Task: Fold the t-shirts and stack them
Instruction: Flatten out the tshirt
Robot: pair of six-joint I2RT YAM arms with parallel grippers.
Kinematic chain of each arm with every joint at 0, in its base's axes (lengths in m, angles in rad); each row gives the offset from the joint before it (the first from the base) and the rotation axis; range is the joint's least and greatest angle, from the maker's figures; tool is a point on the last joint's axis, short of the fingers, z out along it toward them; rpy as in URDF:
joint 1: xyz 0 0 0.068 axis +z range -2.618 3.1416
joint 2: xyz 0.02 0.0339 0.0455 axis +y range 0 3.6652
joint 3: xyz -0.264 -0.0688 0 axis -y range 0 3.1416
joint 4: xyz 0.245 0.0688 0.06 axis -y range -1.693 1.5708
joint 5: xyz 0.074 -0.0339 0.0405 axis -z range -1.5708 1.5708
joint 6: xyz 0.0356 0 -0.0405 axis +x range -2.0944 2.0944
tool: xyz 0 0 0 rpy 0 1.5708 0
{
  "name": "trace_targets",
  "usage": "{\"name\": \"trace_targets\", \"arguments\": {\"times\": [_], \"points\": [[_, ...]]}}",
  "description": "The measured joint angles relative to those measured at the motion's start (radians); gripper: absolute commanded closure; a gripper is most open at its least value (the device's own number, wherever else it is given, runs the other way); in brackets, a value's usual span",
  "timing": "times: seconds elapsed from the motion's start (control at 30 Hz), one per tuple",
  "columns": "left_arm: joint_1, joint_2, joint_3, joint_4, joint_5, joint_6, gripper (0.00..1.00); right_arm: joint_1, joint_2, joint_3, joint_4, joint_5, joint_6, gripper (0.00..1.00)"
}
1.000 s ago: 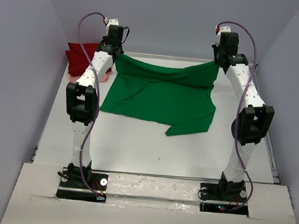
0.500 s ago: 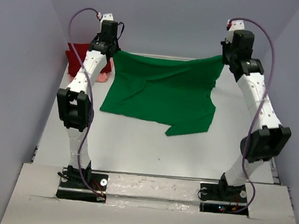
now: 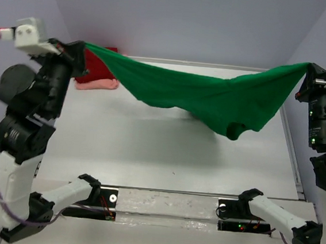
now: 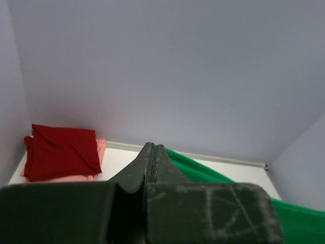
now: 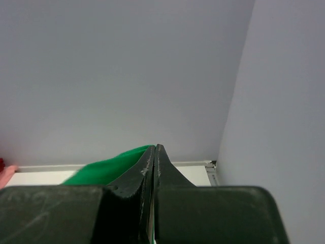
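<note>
Though gripped at both ends, green t-shirt (image 3: 211,98): sags in a shallow arc from one held corner to the other, high at its left and right corners, lowest in a bunched fold right of centre; hangs in the air above the table (image 3: 149,149), with a soft shadow on the surface below.

Left gripper (image 4: 152,148): jaws pressed tight together with no gap at the tips, clamped on the left corner of the green t-shirt; raised high at the left side of the table; in the wrist view, green cloth running off to the right and downward from just beside the tips.

Right gripper (image 5: 154,148): jaws likewise squeezed to a thin seam, pinching the right corner of the green t-shirt; raised high at the right side, close to the right wall (image 5: 284,101); in the wrist view, a wedge of green cloth showing just left of the tips.

Dark red t-shirt (image 4: 61,152): folded into a flat rectangle, lying in the far left corner of the table, close to the back wall (image 3: 190,21); partly hidden behind the raised green corner in the top view.

Salmon pink t-shirt (image 3: 97,84): folded, lying directly under the dark red t-shirt and touching it; only its near and right edges peeking out; apart from both grippers.
</note>
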Motion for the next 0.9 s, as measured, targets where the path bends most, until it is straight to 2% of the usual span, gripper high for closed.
{"name": "trace_targets", "arguments": {"times": [0.13, 0.3, 0.63, 0.8, 0.9], "points": [[0.000, -0.179, -0.031, -0.034, -0.003, -0.006, 1.00, 0.011, -0.033, 0.018, -0.084, 0.003, 0.019, 1.00], [0.000, -0.250, -0.053, -0.098, 0.009, -0.008, 1.00, 0.014, -0.019, 0.094, -0.189, -0.011, 0.037, 1.00], [0.000, -0.207, -0.014, -0.216, 0.046, -0.010, 1.00, 0.014, 0.091, 0.387, -0.259, -0.029, 0.031, 1.00], [-0.001, -0.108, 0.111, -0.241, -0.014, 0.010, 1.00, 0.030, 0.322, 0.644, -0.241, -0.008, -0.034, 1.00], [-0.007, -0.010, 0.241, -0.240, -0.051, 0.026, 1.00, 0.096, 0.457, 0.745, -0.178, 0.043, -0.135, 1.00]]}}
